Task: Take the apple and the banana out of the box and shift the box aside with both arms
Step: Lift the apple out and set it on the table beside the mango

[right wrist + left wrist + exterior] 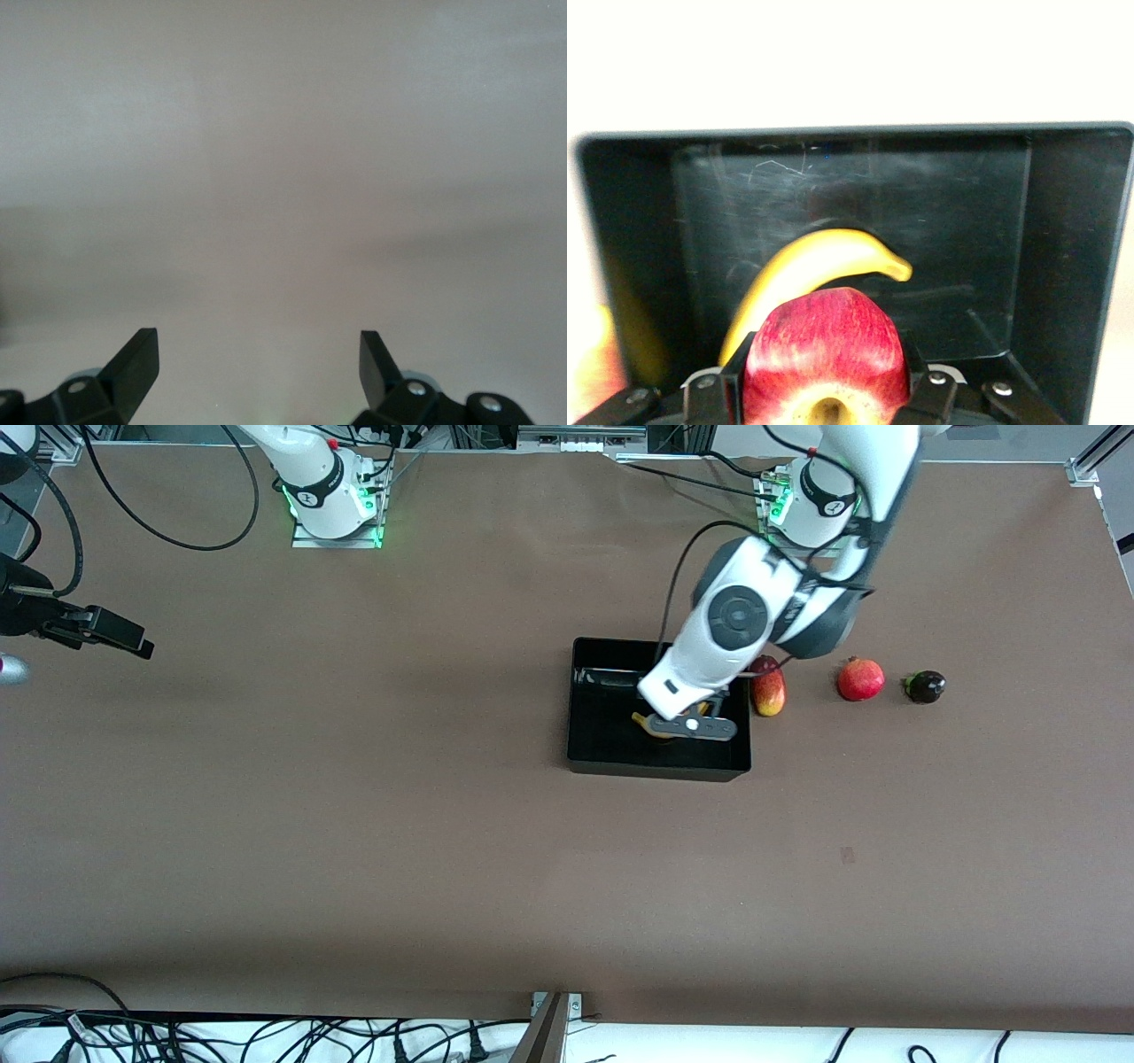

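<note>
The black open-top box (pixel 656 766) sits on the brown table in front of the left arm's base. The banana (pixel 640 718) lies inside it and also shows in the left wrist view (pixel 806 266) on the box floor (pixel 948 230). My left gripper (pixel 695 724) is low over the box, shut on the red apple (pixel 826 354), which sits between its fingers (pixel 709 398). In the front view the arm hides the apple. My right gripper (pixel 133 642) waits open and empty over bare table at the right arm's end, with nothing between its fingertips (pixel 142 354).
Beside the box, toward the left arm's end, three fruits lie in a row: an oblong red-yellow fruit (pixel 768 689), a crowned round red fruit (pixel 861 679) and a dark purple one (pixel 925 686). Cables hang along the table edge nearest the front camera.
</note>
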